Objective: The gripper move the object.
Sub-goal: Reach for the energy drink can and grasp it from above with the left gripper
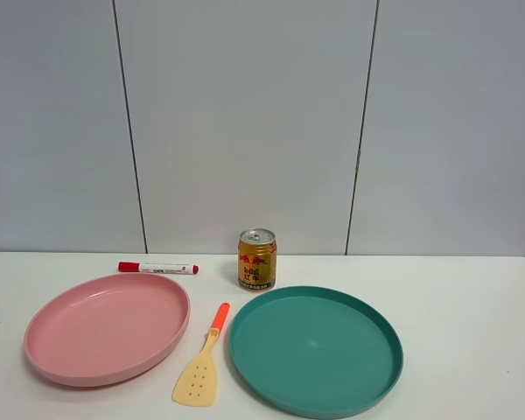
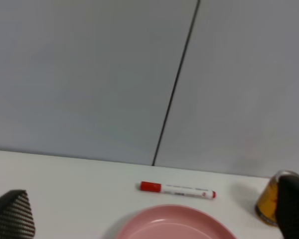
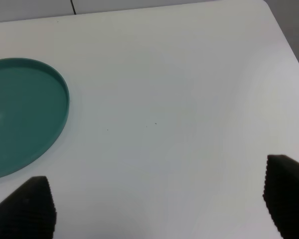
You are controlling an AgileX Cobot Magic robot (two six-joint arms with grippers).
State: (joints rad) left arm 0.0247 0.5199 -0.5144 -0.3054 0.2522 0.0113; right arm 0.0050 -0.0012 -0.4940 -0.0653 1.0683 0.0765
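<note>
With twelve o'clock set toward the grey wall in the high view, the gold-yellow can (image 1: 257, 259) stands upright on the white tabletop (image 1: 472, 297) near its back edge. It is just beside the rim of the teal plate (image 1: 315, 350), at about that plate's eleven o'clock, and no pincer has hold of it. A pink plate (image 1: 105, 328) lies at the teal plate's nine o'clock. Between the two lies a yellow spatula (image 1: 201, 372), its orange handle pointing to one o'clock and its perforated blade toward seven. A red-capped white marker (image 1: 157, 268) lies flat at the can's nine o'clock, beyond the pink plate's far rim and apart from it, with its cap end pointing to nine. The pincers show only in the wrist views. The left pincer (image 2: 152, 211) is spread wide, its black ridged fingers (image 2: 12, 219) far apart and gripping nothing. It looks across the pink plate's far rim toward the marker, and one finger partly hides the can. The right pincer (image 3: 157, 201) is spread just as wide and also grips nothing. It is over bare tabletop, with the teal plate off to one side.
</note>
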